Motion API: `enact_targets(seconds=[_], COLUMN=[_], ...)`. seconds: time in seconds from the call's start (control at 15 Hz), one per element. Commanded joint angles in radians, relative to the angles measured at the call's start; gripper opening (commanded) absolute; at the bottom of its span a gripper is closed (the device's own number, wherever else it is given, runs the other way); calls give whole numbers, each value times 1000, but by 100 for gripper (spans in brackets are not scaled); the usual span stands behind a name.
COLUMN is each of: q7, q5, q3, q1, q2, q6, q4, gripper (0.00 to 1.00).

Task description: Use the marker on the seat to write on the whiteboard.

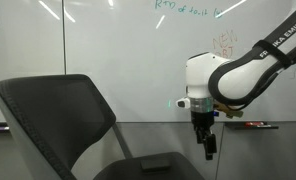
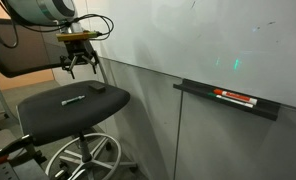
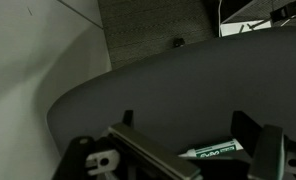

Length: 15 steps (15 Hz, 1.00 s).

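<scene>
The marker (image 2: 73, 99) is a slim stick lying flat on the cushion of the black seat (image 2: 48, 112). In the wrist view the marker (image 3: 213, 150) shows a green-lettered pale body and lies on the seat (image 3: 168, 80) between the fingers, nearer the right one. My gripper (image 2: 78, 68) is open and empty, hanging a short way above the cushion, fingers pointing down. It also shows in an exterior view (image 1: 209, 150), beside the seat's backrest (image 1: 58, 110). The whiteboard (image 1: 128, 50) (image 2: 208, 40) stands behind the seat, with faint green and orange writing.
A small dark object (image 2: 95, 87) lies on the cushion next to the marker. A ledge (image 2: 233, 98) on the whiteboard holds reddish and pale pens. The chair's chrome base (image 2: 83, 160) spreads over the floor.
</scene>
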Motion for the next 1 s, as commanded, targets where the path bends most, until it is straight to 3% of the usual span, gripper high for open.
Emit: enact_targets(seconds=[0.0,0.93], q7=[-30,-11], q5=[30,16], q3=[5,2], q1=[-9,-3], q2=[-13,-8], q6=[3,-8], q4=[17,16], gripper=[100,100])
